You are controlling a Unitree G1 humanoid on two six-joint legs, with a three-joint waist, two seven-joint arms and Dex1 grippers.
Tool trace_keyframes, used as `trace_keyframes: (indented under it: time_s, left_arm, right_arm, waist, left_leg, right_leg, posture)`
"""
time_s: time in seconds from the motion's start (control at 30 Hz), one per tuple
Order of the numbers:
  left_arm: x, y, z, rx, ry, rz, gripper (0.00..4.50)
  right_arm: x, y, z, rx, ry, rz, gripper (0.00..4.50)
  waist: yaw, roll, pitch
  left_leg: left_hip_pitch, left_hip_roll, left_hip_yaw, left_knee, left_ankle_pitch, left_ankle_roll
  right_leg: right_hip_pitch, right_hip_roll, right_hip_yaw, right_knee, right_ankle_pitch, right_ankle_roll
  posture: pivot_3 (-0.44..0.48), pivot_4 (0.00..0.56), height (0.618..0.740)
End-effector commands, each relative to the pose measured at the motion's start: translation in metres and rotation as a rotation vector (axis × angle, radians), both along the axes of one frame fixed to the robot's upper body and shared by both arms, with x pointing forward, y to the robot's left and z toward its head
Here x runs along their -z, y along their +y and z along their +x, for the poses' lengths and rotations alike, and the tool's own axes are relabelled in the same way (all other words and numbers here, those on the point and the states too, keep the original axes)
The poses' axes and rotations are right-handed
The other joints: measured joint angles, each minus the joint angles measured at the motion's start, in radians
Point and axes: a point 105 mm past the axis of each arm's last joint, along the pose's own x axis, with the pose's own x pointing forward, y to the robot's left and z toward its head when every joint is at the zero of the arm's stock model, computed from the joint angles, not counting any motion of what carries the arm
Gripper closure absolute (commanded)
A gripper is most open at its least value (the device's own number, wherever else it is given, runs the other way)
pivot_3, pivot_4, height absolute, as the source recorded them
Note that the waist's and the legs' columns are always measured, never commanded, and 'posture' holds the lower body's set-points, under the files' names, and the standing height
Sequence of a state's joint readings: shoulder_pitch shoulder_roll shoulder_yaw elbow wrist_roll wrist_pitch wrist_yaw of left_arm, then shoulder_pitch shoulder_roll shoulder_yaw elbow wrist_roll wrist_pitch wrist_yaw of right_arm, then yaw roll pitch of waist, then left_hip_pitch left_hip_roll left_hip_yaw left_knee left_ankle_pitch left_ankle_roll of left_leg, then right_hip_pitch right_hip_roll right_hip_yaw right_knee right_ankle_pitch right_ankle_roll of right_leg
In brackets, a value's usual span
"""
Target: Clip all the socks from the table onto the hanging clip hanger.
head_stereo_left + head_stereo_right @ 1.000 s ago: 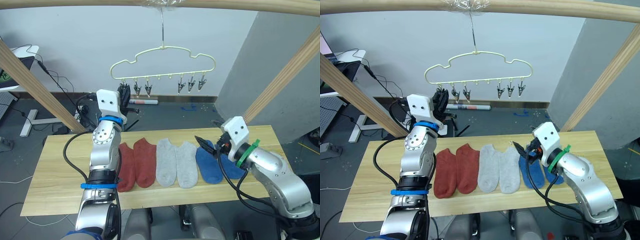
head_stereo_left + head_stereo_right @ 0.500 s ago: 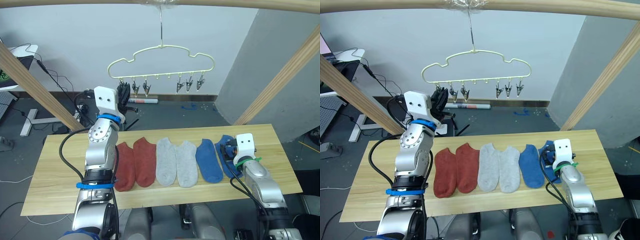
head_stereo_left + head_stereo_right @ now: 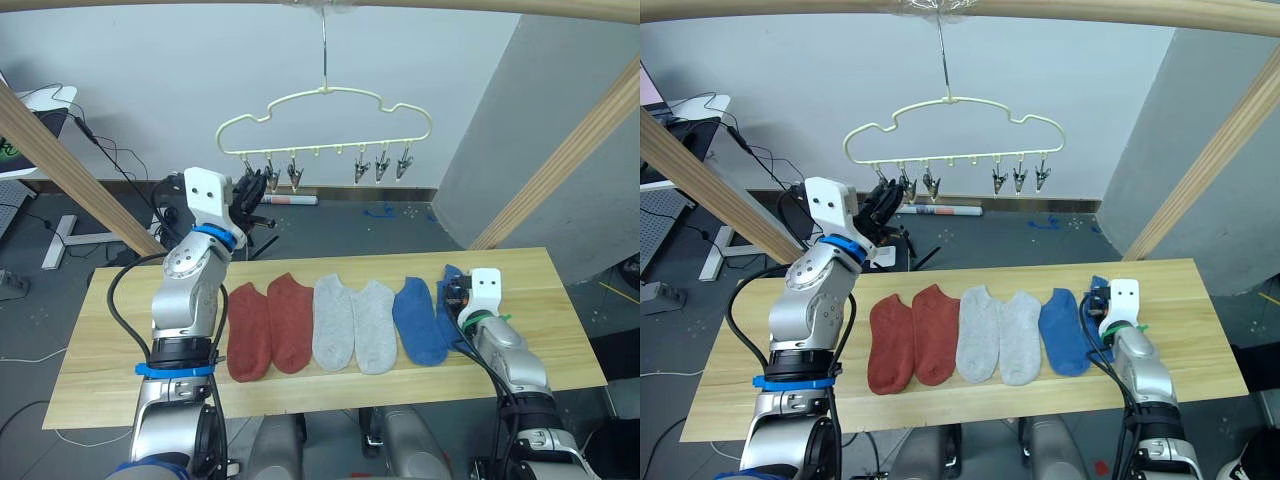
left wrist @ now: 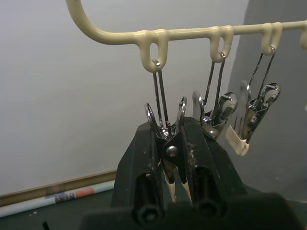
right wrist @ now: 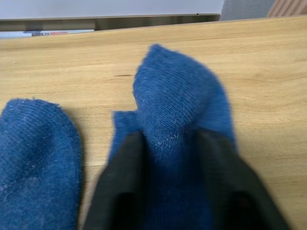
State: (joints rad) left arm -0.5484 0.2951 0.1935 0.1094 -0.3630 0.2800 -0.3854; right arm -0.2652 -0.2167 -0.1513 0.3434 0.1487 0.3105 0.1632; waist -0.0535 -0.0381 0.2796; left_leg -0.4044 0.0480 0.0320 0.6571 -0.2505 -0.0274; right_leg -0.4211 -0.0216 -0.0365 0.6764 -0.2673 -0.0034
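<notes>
- While six socks lie mid-frame on the worktop (image 3: 120,330), the clip hanger (image 3: 325,125) hangs upper centre.
- Left wrist view: left hand (image 4: 175,158) pinching the end clip (image 4: 168,139).
- Right wrist view: right hand (image 5: 170,191) closed on the outermost blue sock (image 5: 177,110), bunched upward.

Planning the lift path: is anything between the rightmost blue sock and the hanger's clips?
Nothing visible blocks it. The blue sock sits pinched in the right gripper, and open air separates it from the clip hanger, where the left gripper squeezes the end clip.

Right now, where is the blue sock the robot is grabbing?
The blue sock lies at the right end of the sock row on the table, pinched in the right gripper, just right of the other blue sock.
</notes>
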Motion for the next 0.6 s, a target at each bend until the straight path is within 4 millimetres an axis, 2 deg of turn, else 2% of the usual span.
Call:
trace_keyframes:
  time_s: [0.03,0.1,0.13,0.23,0.4,0.5,0.6]
  left_arm:
    - [-0.016,-0.003,-0.007,0.052,-0.034,-0.021,4.2]
    - [-0.017,-0.005,-0.008,0.081,-0.017,-0.043,4.2]
    - [-0.017,-0.008,-0.009,0.103,-0.004,-0.06,4.2]
    - [-0.018,-0.013,-0.013,0.154,0.03,-0.091,4.2]
    - [-0.022,-0.017,-0.016,0.199,0.057,-0.109,4.2]
    - [-0.026,-0.02,-0.018,0.229,0.069,-0.124,4.2]
    - [-0.03,-0.021,-0.02,0.249,0.08,-0.149,4.2]
  right_arm:
    - [0.004,0.002,-0.007,-0.029,0.003,0.003,4.41]
    - [-0.005,0.008,-0.008,-0.08,-0.037,-0.032,4.5]
    - [-0.016,0.019,-0.008,-0.167,-0.092,-0.086,4.5]
    - [-0.052,0.069,-0.021,-0.434,-0.284,-0.21,4.5]
    - [-0.106,0.143,-0.028,-0.619,-0.509,-0.231,4.5]
    - [-0.123,0.184,-0.027,-0.705,-0.568,-0.197,4.5]
    - [-0.13,0.206,-0.018,-0.715,-0.576,-0.167,4.5]
  waist:
    - [0.0,0.0,0.0]
    - [0.0,0.0,0.0]
    - [0.001,0.0,0.001]
    - [-0.001,0.003,0.003]
    - [-0.007,0.003,0.006]
    - [-0.002,0.002,0.006]
    - [0.004,0.002,0.006]
  left_leg:
    - [0.0,0.0,0.0,0.0,0.0,0.0]
    - [0.0,0.0,0.0,0.0,0.0,0.0]
    - [0.0,0.0,0.0,0.0,0.0,0.0]
    - [0.0,0.0,0.0,-0.001,-0.001,-0.001]
    - [0.002,0.001,0.001,-0.003,0.0,-0.005]
    - [0.003,0.0,0.0,-0.008,0.003,-0.01]
    - [0.004,0.0,-0.001,-0.011,0.005,-0.013]
  right_leg:
    - [0.0,0.0,0.0,0.0,0.0,0.0]
    - [0.0,0.0,0.0,0.0,0.0,0.0]
    - [0.0,0.0,0.0,0.0,0.0,0.0]
    - [-0.001,0.0,0.001,0.0,-0.001,0.001]
    - [-0.001,0.001,0.002,0.002,-0.001,0.002]
    - [-0.001,0.001,0.001,0.002,-0.001,0.002]
    - [-0.001,0.001,0.0,0.001,-0.001,0.001]
  posture:
    - [-0.112,0.293,0.74]
    - [-0.11,0.292,0.74]
    - [-0.11,0.292,0.74]
    - [-0.106,0.292,0.74]
    - [-0.103,0.294,0.74]
    - [-0.095,0.293,0.74]
    - [-0.08,0.285,0.74]
